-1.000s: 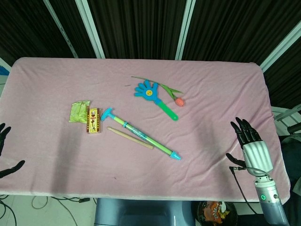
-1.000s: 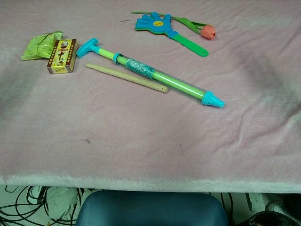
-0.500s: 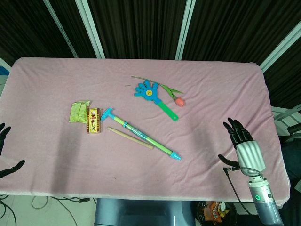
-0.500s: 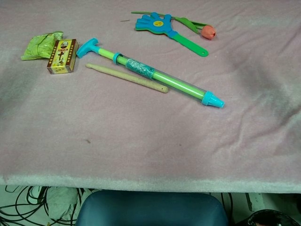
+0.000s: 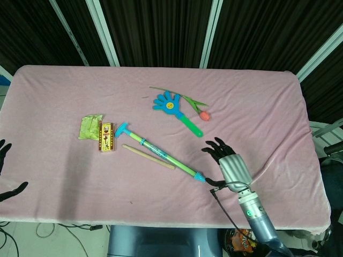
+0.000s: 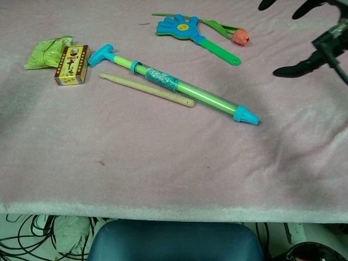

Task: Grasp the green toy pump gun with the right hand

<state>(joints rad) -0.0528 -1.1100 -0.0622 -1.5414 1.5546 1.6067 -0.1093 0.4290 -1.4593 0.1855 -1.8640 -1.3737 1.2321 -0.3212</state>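
The right hand point(image 5: 228, 163) hovers over the pink tabletop point(image 5: 257, 107) with its fingers spread and nothing held, its thumb pointing toward the blue nozzle end of the green toy pump gun point(image 5: 159, 152), close to that tip but apart from it. In the chest view only the dark fingertips and thumb of this hand point(image 6: 321, 38) show, at the upper right corner. The pump gun lies flat and diagonal, its blue T-handle up-left near a small brown box point(image 5: 106, 137), its nozzle down-right toward the near edge. A wooden stick point(image 5: 148, 156) lies just beside it on the near side, roughly parallel. A crumpled green wrapper point(image 5: 89, 126) sits against the box's far-left side. Further back, a blue hand-shaped clapper point(image 5: 174, 108) with a green handle crosses an artificial tulip point(image 5: 195, 106). Bare cloth lies between the hand and the right and near edges, and a wide bare strip runs along the front edge. The left hand point(image 5: 6, 171) shows only at the left border, fingers apart, over the tabletop's left part.

Compared with a second ago, the right hand has moved from the right edge of the tabletop inward to the gun's nozzle; the objects have not shifted.
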